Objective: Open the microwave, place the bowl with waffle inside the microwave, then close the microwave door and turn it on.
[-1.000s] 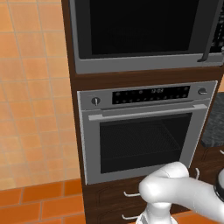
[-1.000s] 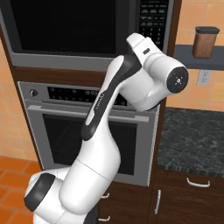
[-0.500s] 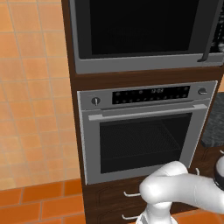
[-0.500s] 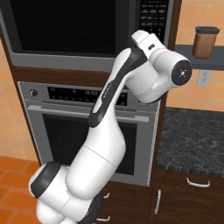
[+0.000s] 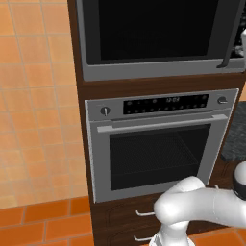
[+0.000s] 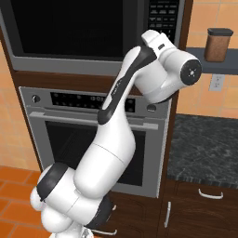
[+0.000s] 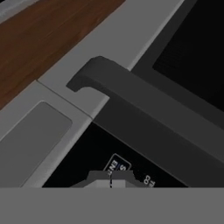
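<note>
Gripper (image 7: 110, 181) sitting jaws-together right at the microwave's button panel (image 7: 131, 170), with the door handle (image 7: 144, 98) just past it

Nearest in the hand view, the tips are pressed together with nothing between them, hovering over the white-lettered keys near the panel's lower end. I'd guess it's lining up on the start key, so the jaws need to stay shut before pressing it to turn the microwave on. Farther off, the microwave (image 5: 158, 38) is sitting shut above the steel oven (image 5: 158, 144), door (image 6: 65, 28) flush. Compared with a second ago, the arm's upper joint (image 6: 179, 72) is reaching higher and further right.
</note>
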